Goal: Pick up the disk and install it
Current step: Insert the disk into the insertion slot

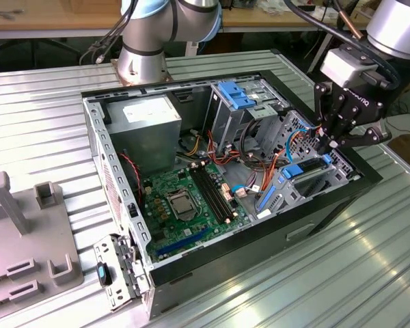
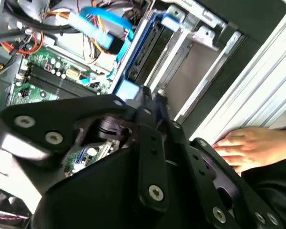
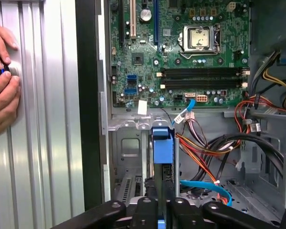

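The arm [image 1: 389, 24] reaches in from the exterior view's right and bends down, so that the gripper [image 1: 326, 147] points into the open case [image 1: 307, 219] at its corner on that side, over the drive bay. In the first wrist view the gripper [image 3: 161, 191] has its fingers [image 3: 149, 188] drawn in on the blue rail of the disk [image 3: 162, 143], pinching it. The disk stands on edge with its blue rail toward the camera, partly down in the metal bay beside the case wall. In the exterior view the disk [image 1: 306, 169] lies under the fingertips, with a blue tab at each end. The second wrist view shows its blue rail and dark body running away behind the gripper [image 2: 145, 98]. The case lies on its side on a ribbed metal table [image 1: 41, 116], with the green motherboard [image 1: 184, 198] facing up and orange and black cables [image 3: 214, 148] bunched near the bay. A person's hand [image 2: 248, 145] rests on the table just beside the case. A grey fixture [image 1: 14, 232] sits on the table at the exterior view's left, and a wooden bench [image 1: 55, 14] stands behind.
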### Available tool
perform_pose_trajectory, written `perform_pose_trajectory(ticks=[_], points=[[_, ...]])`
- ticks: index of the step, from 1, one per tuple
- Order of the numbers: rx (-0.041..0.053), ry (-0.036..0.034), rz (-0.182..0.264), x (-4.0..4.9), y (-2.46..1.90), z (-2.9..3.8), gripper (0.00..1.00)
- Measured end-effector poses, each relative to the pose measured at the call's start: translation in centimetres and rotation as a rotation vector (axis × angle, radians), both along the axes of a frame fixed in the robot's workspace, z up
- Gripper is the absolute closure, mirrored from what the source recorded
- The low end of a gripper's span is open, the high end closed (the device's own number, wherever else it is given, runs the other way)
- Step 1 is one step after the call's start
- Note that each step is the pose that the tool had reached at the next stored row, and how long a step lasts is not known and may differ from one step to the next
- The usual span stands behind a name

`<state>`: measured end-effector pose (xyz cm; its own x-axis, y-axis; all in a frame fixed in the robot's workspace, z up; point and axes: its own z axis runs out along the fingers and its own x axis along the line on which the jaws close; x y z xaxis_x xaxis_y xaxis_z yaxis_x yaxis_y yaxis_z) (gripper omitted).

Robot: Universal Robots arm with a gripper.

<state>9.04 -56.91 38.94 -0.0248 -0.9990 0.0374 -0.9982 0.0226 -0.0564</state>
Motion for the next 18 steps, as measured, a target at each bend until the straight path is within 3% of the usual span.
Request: perform_pose_trajectory(ticks=[2, 7, 9, 18], points=[[0.0000, 0.0000, 0.000, 0.46, 0.00, -0.01, 0.89], [0.0002, 0.0000, 0.000, 2.18, 0.23, -0.11, 0.89], [0.0023, 0.0000, 0.003, 2.83, 0.53, -0.21, 0.89], [0.0024, 0.0000, 0.003, 2.95, 0.63, -0.24, 0.89]])
